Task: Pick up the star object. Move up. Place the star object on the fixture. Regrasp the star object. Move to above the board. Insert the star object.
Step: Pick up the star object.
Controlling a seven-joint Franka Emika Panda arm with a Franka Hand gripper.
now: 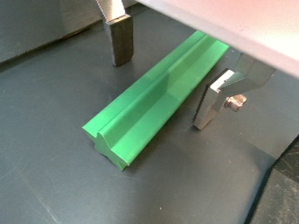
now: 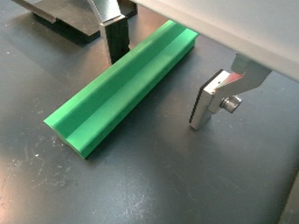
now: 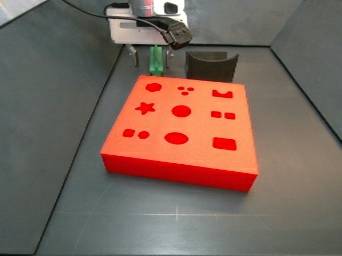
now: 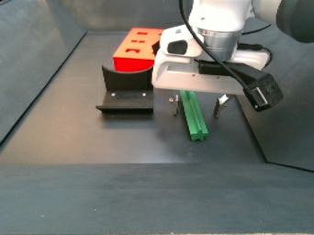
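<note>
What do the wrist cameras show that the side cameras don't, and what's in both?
Only the wrist views show the close detail: the star object lies flat on the dark floor between the gripper's open fingers, with a gap on each side, and its grooved star-shaped end faces the camera.

Only the side views show the board with its cut-out holes and the lower end of the arm above the gripper.

Both show the green star object on the floor and the dark fixture, seen partly at a wrist view's edge.
</note>
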